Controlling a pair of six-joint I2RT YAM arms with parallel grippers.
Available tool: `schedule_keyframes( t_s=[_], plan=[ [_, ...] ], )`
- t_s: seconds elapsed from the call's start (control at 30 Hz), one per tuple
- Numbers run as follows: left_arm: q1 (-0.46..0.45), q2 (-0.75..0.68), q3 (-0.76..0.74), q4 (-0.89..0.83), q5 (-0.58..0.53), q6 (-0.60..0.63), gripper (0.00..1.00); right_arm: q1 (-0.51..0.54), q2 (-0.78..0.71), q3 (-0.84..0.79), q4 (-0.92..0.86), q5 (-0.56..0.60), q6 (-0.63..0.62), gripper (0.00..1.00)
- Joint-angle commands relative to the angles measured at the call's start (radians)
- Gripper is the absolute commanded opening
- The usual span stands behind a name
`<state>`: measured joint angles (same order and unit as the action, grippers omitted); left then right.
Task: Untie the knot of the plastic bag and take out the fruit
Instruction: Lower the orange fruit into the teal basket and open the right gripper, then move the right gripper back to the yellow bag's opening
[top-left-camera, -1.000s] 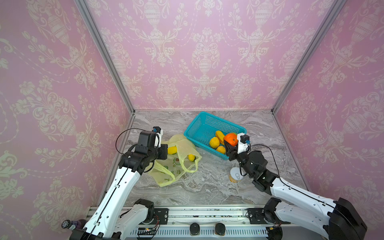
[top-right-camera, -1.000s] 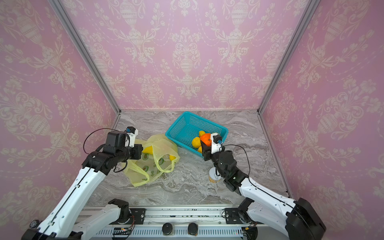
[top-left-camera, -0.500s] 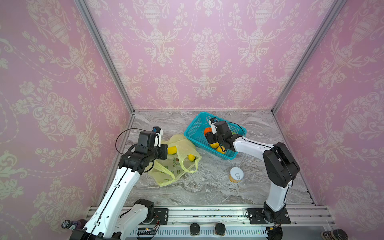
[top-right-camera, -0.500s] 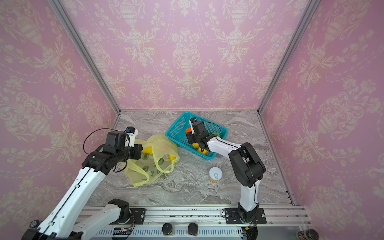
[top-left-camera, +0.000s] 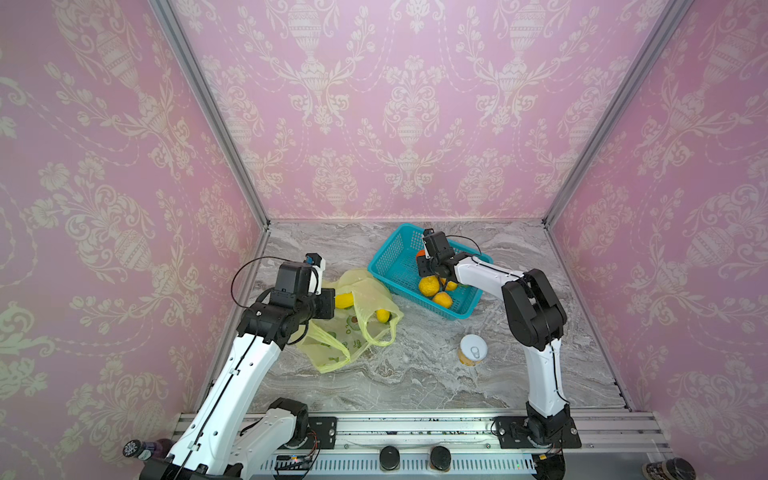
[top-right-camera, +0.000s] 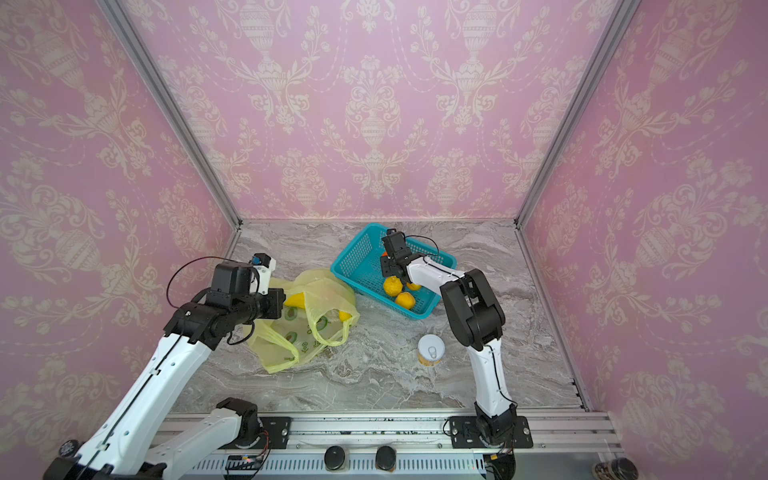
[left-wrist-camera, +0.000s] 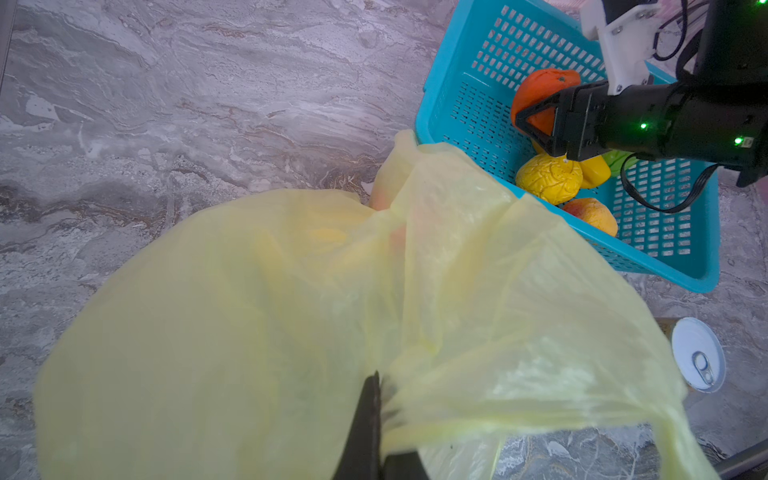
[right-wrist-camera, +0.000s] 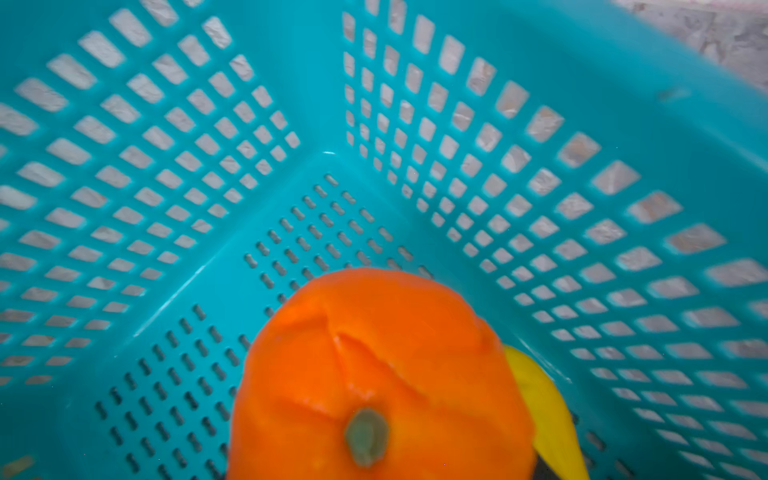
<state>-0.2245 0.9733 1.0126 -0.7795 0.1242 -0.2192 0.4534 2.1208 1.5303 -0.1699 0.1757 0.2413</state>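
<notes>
l gripper: jaws fully shut, pinching a fold of bag film. bag is thin, soft and slippery. i expect stretch or tear, so hold bunched film, not a single layer. r gripper: jaws approx half open, clamped on orange fruit, basket floor just beyond. it looks light and glossy; grip across widest part. yellow fruit sits in bag ahead of l jaws.
</notes>
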Motion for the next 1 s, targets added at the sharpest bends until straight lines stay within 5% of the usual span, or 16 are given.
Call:
schedule_keyframes(
  t_s=[0.0,0.17,0.53,0.77,0.97],
  plan=[
    [0.008,0.001,0.000,-0.017,-0.004,0.007,0.00,-0.025,-0.012,-0.034,-0.015,0.053,0.054,0.37],
    [0.009,-0.002,0.000,-0.018,-0.009,0.008,0.00,-0.046,-0.075,-0.146,0.064,0.090,0.082,0.43],
    [0.010,0.002,0.000,-0.018,-0.015,0.009,0.00,-0.056,-0.284,-0.396,0.222,0.101,0.096,0.83],
    [0.012,-0.001,0.000,-0.018,-0.016,0.009,0.00,-0.057,-0.504,-0.591,0.348,0.077,0.101,0.89],
    [0.014,0.000,0.000,-0.018,-0.018,0.008,0.00,-0.030,-0.779,-0.836,0.570,-0.040,0.085,0.83]
  ],
)
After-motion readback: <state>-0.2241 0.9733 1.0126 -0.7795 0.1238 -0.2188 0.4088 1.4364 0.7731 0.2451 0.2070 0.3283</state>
